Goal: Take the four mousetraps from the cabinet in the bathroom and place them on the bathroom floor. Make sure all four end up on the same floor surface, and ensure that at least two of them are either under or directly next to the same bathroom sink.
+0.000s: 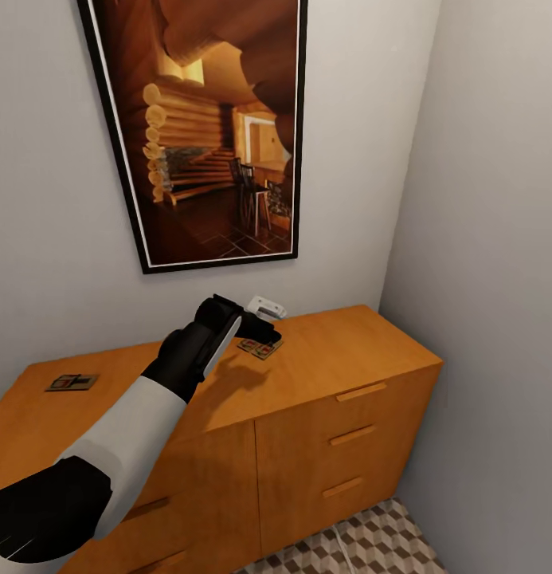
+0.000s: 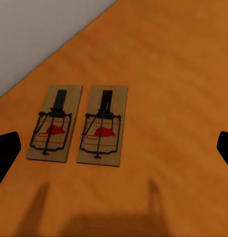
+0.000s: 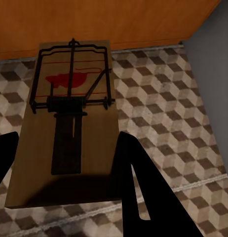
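While R fingers grip mousetrap, 2 on cabinet

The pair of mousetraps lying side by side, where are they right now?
The two mousetraps lie side by side on the cabinet top, near the wall under the framed picture, just beneath the left gripper.

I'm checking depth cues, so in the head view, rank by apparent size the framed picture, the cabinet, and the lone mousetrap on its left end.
1. Cabinet
2. Framed picture, nearly as large
3. Lone mousetrap, by far smallest
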Controlling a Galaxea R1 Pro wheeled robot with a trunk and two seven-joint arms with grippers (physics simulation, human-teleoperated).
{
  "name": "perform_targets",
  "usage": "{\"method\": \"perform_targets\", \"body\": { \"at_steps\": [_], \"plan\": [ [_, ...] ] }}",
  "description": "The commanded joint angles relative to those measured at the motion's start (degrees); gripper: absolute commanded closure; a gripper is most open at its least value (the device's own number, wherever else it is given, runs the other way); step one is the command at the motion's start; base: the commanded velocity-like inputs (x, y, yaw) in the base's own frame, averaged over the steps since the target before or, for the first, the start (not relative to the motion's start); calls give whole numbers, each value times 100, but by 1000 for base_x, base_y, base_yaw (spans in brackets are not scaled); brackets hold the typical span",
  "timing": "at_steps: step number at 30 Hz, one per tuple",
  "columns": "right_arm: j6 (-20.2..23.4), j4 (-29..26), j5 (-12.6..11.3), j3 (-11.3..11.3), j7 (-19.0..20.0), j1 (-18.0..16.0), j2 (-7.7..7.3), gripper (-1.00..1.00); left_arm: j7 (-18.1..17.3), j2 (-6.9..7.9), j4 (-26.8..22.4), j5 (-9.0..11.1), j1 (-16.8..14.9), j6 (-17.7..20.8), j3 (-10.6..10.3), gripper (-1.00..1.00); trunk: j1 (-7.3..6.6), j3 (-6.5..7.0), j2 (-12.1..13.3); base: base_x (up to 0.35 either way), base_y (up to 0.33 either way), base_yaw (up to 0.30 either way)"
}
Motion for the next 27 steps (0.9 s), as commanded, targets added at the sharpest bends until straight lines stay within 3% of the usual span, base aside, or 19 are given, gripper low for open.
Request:
{"method": "perform_targets", "body": {
  "at_steps": [1, 12, 22, 27],
  "plan": [
    [-15, 5, 39, -27, -18, -4, 1, 100, -6, 0, 6, 2, -5, 23, -3, -100, 0, -6, -3, 0, 0, 0],
    [-13, 5, 39, -27, -18, -3, 1, 100, -20, 0, 60, 3, -5, 23, -17, -100, 0, -24, -3, 0, 0, 0],
    [-9, 5, 39, -27, -18, -4, 8, 100, -42, -11, 52, 1, -5, 20, -196, -100, 0, -30, -3, 0, 0, 0],
    [-7, 5, 39, -27, -18, -4, 9, 100, -319, -12, 43, -3, -5, 16, -238, -100, 0, -31, -3, 0, 0, 0]
  ]
}}
